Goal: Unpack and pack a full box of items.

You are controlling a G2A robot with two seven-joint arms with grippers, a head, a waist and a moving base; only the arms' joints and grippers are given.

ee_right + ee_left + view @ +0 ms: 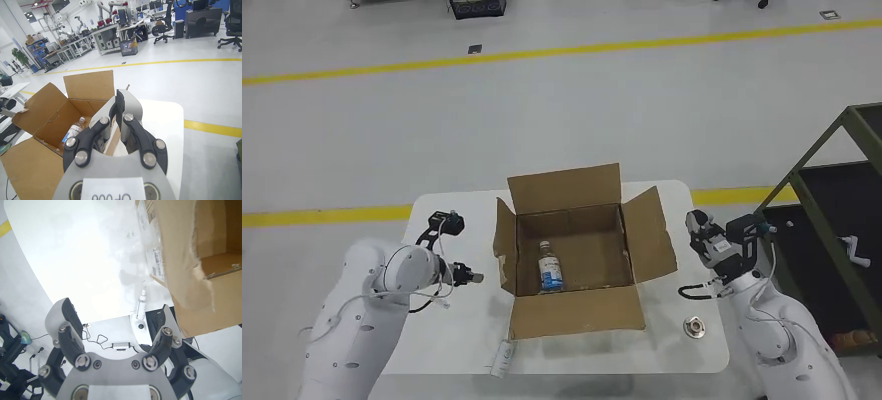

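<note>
So the box (577, 312) is sitting open mid-table (662, 345), all four flaps splayed out. One bottle (550, 272) is lying on its side on the box floor. A small spray bottle (504, 357) is lying out on the table near the front edge, close to the box's near flap. My guess is the step is fishing out that last bottle, though it could just as well be packing that's starting.

The left gripper (117, 309) is hanging wide open and empty beside the box. The right gripper (118, 102) is sitting at the box's other side, fingers pinched together on nothing.

Tips: whichever arm is going in should be opening wide first, dropping straight down between the flaps, then closing across the bottle's middle, on the label. It's smooth, see-through plastic and round, so it's probably rolling or squirting out of a tip-only pinch. The cardboard's soft and torn along its edges, so bumping a wall is likely shoving the whole box.
</note>
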